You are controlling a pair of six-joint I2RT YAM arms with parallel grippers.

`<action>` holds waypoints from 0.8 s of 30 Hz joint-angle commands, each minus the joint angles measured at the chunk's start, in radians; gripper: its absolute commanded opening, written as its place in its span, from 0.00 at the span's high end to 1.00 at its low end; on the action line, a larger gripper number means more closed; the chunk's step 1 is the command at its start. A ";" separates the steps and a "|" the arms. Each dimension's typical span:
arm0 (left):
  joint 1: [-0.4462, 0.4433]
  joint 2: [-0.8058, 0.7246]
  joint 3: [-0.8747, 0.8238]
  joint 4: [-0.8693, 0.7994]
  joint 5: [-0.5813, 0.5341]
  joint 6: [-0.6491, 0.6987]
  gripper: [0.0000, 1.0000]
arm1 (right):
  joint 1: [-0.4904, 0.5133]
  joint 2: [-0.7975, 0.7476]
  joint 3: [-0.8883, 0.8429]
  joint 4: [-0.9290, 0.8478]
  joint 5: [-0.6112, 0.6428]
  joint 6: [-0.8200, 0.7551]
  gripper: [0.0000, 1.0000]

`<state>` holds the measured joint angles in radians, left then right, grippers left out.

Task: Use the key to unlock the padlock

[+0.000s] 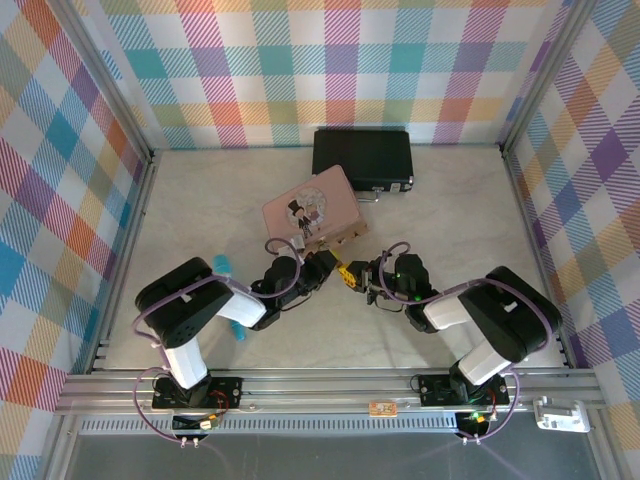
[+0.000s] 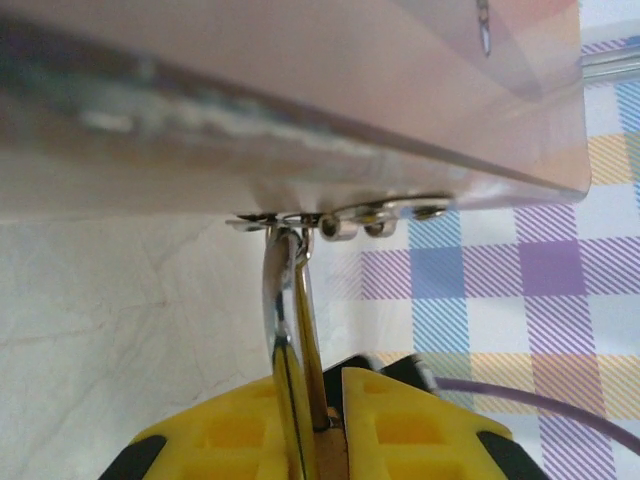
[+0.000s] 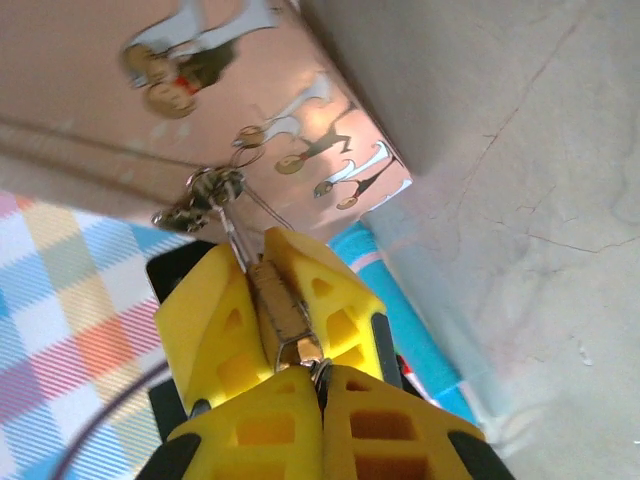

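The brass padlock (image 3: 285, 300) hangs by its thin silvery shackle (image 2: 283, 300) from the clasp (image 2: 340, 222) on the pink tin (image 1: 310, 208). My left gripper (image 2: 318, 405) is shut on the padlock's body, one yellow pad on each side. In the right wrist view those left fingers (image 3: 210, 320) flank the brass body. My right gripper (image 3: 320, 385) is shut, with the small dark key (image 3: 318, 362) pinched at its tips against the padlock's lower end. From above, the two grippers (image 1: 330, 268) (image 1: 360, 282) meet just in front of the tin.
A black case (image 1: 362, 158) lies behind the pink tin, near the back wall. A teal pen (image 1: 228, 295) rests on the table under the left arm. Plaid walls close in three sides of the table.
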<state>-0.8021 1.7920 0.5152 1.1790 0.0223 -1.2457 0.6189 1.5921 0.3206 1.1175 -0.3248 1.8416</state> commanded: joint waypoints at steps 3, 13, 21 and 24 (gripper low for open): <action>-0.073 0.096 -0.003 0.182 0.043 0.105 1.00 | 0.042 0.036 0.211 0.256 0.116 0.517 1.00; -0.094 0.137 -0.011 0.183 -0.001 0.106 1.00 | 0.047 0.013 0.270 0.283 0.333 0.600 1.00; -0.097 0.139 0.017 0.179 -0.007 0.102 1.00 | 0.062 0.049 0.249 0.289 0.308 0.597 1.00; -0.097 0.131 0.016 0.173 -0.014 0.094 1.00 | 0.019 0.073 0.225 0.276 0.235 0.481 1.00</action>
<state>-0.7891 1.8965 0.5396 1.4204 -0.2447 -1.1843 0.6697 1.6821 0.4965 1.0840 -0.1013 2.0651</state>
